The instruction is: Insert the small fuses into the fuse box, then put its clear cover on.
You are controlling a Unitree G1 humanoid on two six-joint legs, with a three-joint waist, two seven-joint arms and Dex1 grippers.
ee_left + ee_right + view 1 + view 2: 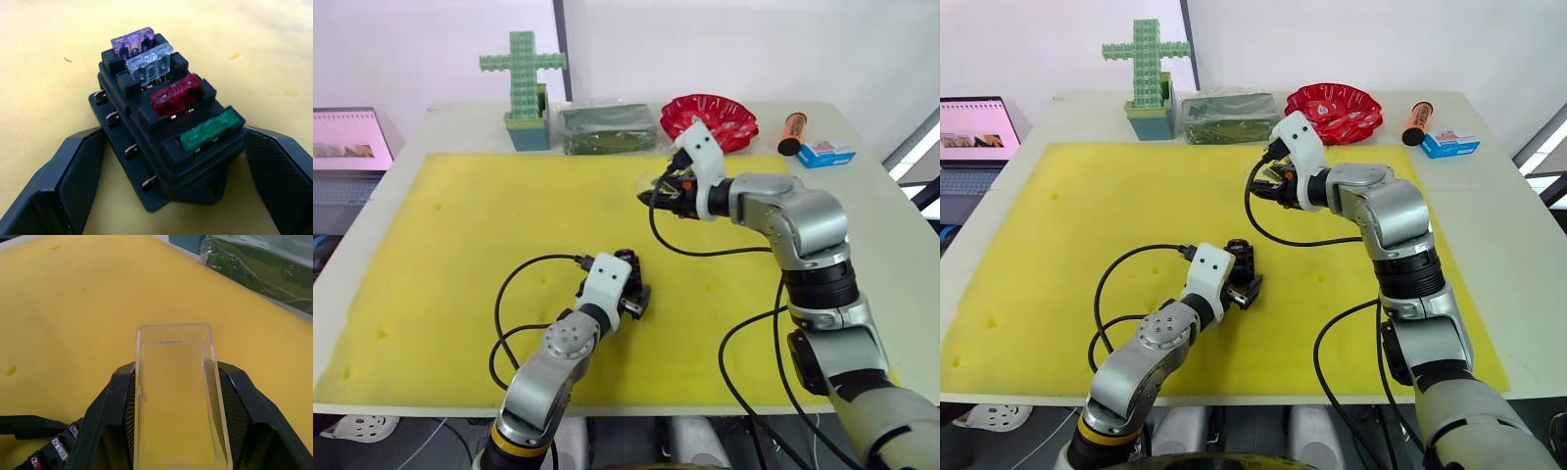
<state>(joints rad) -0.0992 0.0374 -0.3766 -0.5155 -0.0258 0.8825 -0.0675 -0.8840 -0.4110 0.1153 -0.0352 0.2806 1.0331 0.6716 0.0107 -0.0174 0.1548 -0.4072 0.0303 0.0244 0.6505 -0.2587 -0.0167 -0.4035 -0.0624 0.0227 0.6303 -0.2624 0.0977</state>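
Fuse box (pixel 168 132) loaded with four fuses, clear cover (pixel 176 396) lifted and ready to go on.

Sits low centre of the head views on the yellow mat (pixel 460 245), framed between the spread fingers of the left gripper (pixel 631 294), which stand apart on either side without visibly pressing it, probably to brace it for capping. Four fuses in one row: one purple (pixel 133 40), one pale clear (pixel 149 62), one red (pixel 176 92), one green (pixel 211 129), all seated, so inserting looks finished. One cover, clamped between the fingers of the right gripper (pixel 658 194) just above centre of the head views, held off the mat with its open side facing outward, likely for carrying down over the fuse row.
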